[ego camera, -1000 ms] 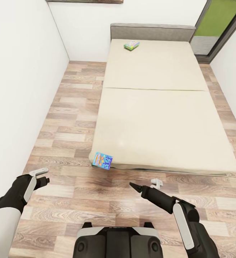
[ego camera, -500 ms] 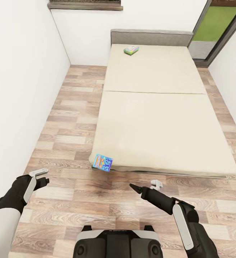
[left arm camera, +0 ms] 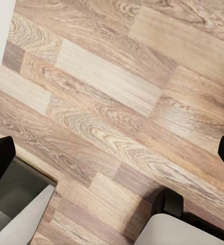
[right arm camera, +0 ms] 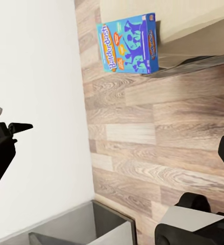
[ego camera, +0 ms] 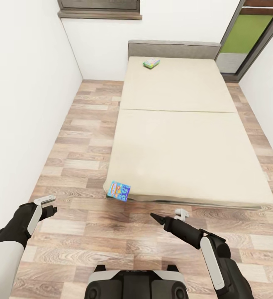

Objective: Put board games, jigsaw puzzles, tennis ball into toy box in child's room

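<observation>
The bed (ego camera: pixel 182 145), with a beige mattress, fills the middle of the room. A blue board game (ego camera: pixel 118 190) (right arm camera: pixel 128 43) leans at its near left corner, overhanging the edge. A white-green board game (ego camera: pixel 151 63) lies near the headboard. My left gripper (ego camera: pixel 48 205) hangs open over the floor at the lower left, with nothing between its fingers. My right gripper (ego camera: pixel 168 215) is open too, low over the floor just short of the bed's foot, right of the blue game. The table, toy box, jigsaw puzzles and tennis ball are out of view.
A white wall (ego camera: pixel 20 104) runs close along the left, leaving a strip of wooden floor (ego camera: pixel 82 137) beside the bed. A dark-framed door (ego camera: pixel 244 37) stands at the back right, a window sill (ego camera: pixel 99 14) on the back wall. My base (ego camera: pixel 136 284) is at the bottom.
The whole picture has shifted down and shrunk slightly, showing more of the back wall and window, so the camera moved. Both arms and the games keep their places.
</observation>
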Robot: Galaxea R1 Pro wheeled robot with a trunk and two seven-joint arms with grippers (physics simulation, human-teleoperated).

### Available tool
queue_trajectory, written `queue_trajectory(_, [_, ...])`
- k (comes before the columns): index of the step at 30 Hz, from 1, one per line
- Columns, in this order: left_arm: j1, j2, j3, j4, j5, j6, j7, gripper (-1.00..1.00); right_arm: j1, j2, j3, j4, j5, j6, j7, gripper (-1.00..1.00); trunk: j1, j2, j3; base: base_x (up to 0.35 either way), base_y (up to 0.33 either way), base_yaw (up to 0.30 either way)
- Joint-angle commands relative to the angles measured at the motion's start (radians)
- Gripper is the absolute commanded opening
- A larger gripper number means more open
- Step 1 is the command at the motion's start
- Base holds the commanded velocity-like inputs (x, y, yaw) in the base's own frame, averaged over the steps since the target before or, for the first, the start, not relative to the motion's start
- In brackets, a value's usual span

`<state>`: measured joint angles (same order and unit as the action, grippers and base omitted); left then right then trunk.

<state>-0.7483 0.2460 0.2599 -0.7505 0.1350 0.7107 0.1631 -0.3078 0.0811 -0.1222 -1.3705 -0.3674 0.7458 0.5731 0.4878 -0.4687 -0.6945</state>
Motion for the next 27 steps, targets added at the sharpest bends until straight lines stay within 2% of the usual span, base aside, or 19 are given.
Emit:
queue_trajectory(1, [0.000, 0.000, 0.000, -0.001, 0.011, 0.004, 0.007, 1.00, -0.001, 0.001, -0.003, 0.000, -0.002, 0.006, 0.003, 1.00, 0.001, -0.001, 0.001, 0.000, 0.000, 0.000])
queue_trajectory(12, [0.001, 0.000, -0.002, -0.001, 0.011, 0.004, 0.006, 1.00, -0.001, 0.011, 0.002, 0.001, 0.009, 0.004, 0.002, 1.00, 0.001, -0.001, 0.019, 0.000, 0.000, 0.000])
queue_trajectory(27, [0.001, 0.000, -0.002, -0.001, 0.011, 0.004, 0.007, 1.00, -0.001, 0.012, 0.003, 0.001, 0.007, 0.004, 0.002, 1.00, 0.001, -0.001, 0.044, 0.000, 0.000, 0.000])
